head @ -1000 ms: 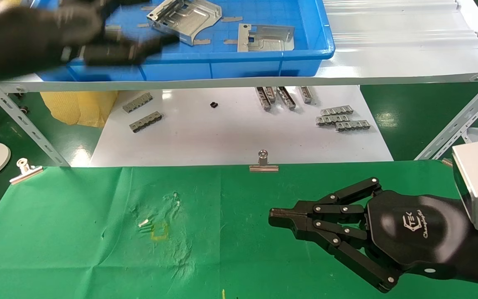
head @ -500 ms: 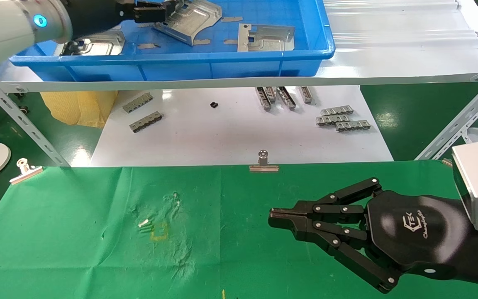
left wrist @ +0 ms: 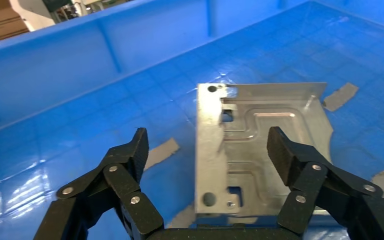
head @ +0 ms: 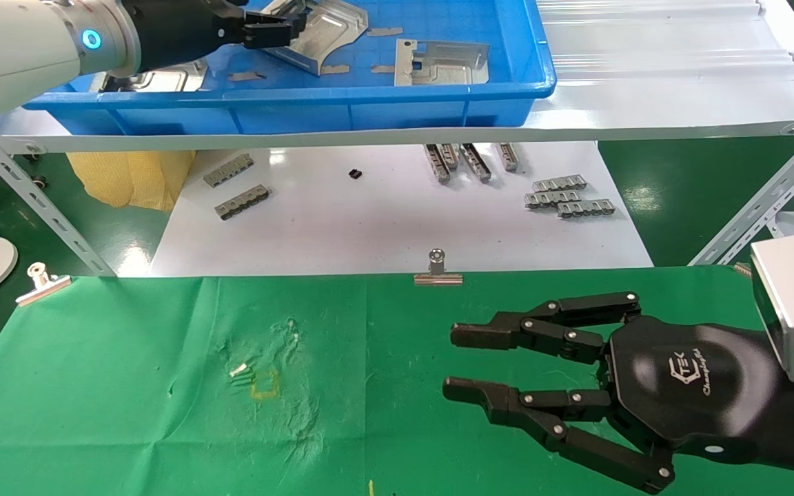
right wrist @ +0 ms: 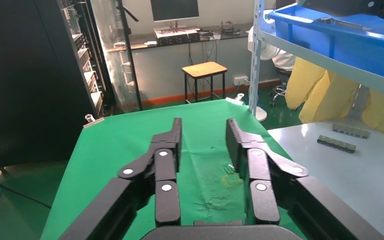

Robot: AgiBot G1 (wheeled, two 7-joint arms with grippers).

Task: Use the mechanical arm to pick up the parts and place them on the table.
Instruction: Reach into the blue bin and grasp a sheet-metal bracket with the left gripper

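Three shiny silver parts lie in a blue bin [head: 369, 93] on the shelf: one [head: 331, 27] at my left gripper, one [head: 442, 63] to its right, one [head: 156, 76] half hidden under the left arm. My left gripper [head: 285, 29] is open in the bin. In the left wrist view it [left wrist: 207, 147] hovers over a part [left wrist: 270, 145], with one finger beyond the part's flange and the other above its plate, touching nothing. My right gripper [head: 449, 364] is open and empty high over the green table [head: 128, 386], as the right wrist view [right wrist: 203, 131] also shows.
A yellow square mark [head: 265, 384] sits on the cloth left of the right gripper. Binder clips [head: 438, 269] hold the table's far edge. Grey toothed strips [head: 566, 196] lie on the white board [head: 383, 227] under the white shelf [head: 645, 83]. Grey tape scraps [left wrist: 162, 150] lie in the bin.
My right gripper has opened from shut, staying in place. My left arm swept into the bin and has settled over the part at the back.
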